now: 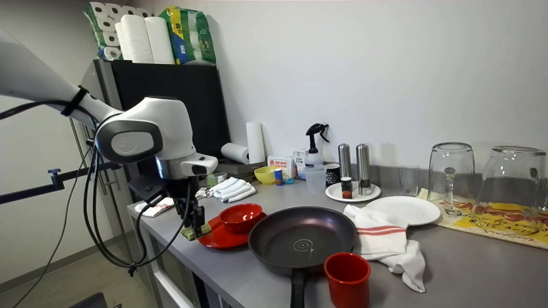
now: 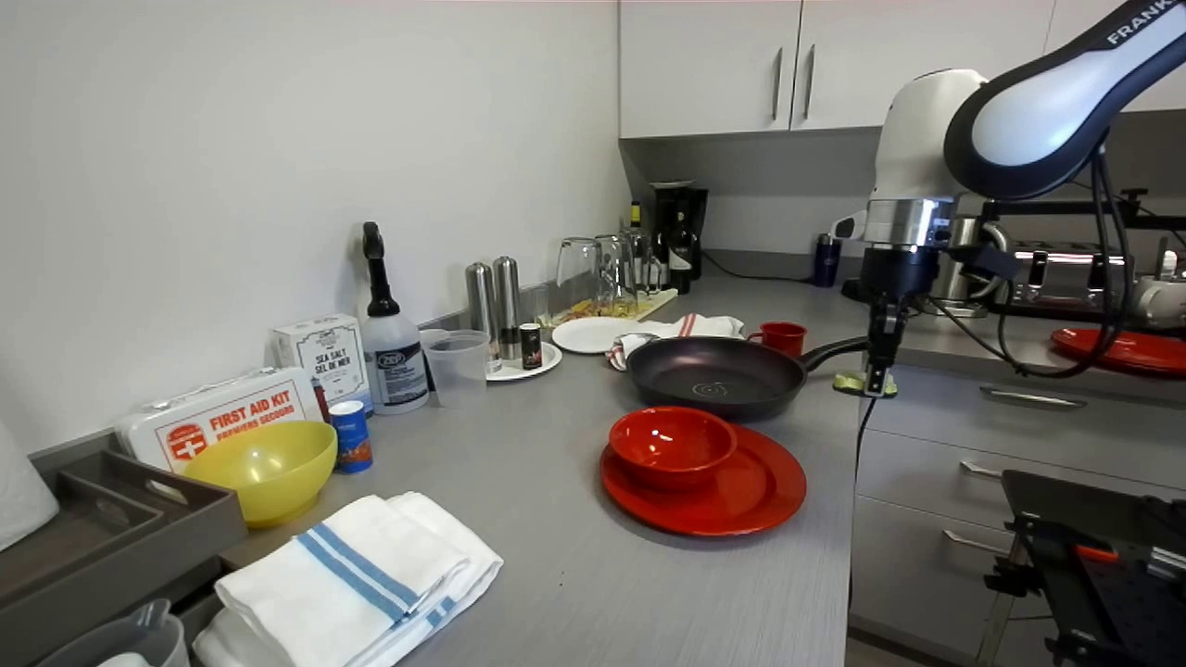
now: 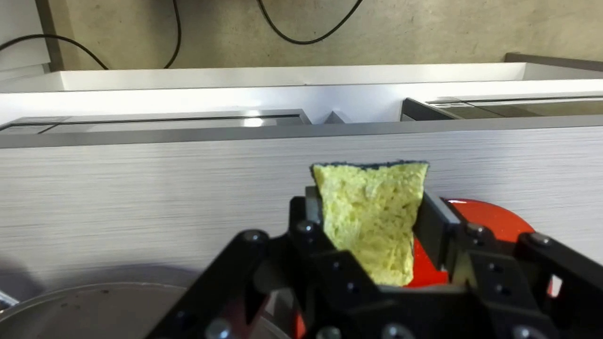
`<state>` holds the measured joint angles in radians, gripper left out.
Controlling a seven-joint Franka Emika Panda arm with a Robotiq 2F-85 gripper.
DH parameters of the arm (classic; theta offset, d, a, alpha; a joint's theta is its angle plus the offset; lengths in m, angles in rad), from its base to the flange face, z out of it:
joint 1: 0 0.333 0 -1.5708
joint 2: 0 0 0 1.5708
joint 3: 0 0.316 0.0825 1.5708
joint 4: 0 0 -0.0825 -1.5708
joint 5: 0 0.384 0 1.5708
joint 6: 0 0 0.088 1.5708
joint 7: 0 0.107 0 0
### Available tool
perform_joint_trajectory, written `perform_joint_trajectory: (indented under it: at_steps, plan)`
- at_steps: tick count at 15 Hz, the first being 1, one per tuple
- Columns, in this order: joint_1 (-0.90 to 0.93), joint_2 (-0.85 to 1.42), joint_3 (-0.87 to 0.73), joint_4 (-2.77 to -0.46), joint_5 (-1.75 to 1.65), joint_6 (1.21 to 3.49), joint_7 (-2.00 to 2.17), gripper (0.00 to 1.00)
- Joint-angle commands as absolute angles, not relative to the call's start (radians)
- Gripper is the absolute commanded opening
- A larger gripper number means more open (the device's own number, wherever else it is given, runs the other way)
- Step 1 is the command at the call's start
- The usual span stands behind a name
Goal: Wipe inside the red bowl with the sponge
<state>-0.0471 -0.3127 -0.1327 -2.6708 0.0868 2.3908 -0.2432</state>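
Holding the sponge near the counter's front edge.
The end effector squeezes the sponge; the bowl sits on the plate, close to that same edge. A hard or low push could tip the bowl or slide it off. The pan crowds one side, so there may be more room toward the blue-striped towels.

White wall; grey counter; white cupboards; beige floor
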Motion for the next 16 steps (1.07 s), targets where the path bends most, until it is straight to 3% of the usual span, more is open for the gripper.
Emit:
perform_joint_trajectory:
  at_steps: [1, 7, 16]
  plan:
    - [-0.031, -0.293, -0.133, -2.713, 0.109, 2.51, -0.256, 0.25]
    - [-0.019, -0.172, -0.12, -2.681, 0.1, 2.685, -0.229, 0.25]
    - [-0.045, 0.036, -0.108, -2.551, 0.098, 2.736, -0.152, 0.25]
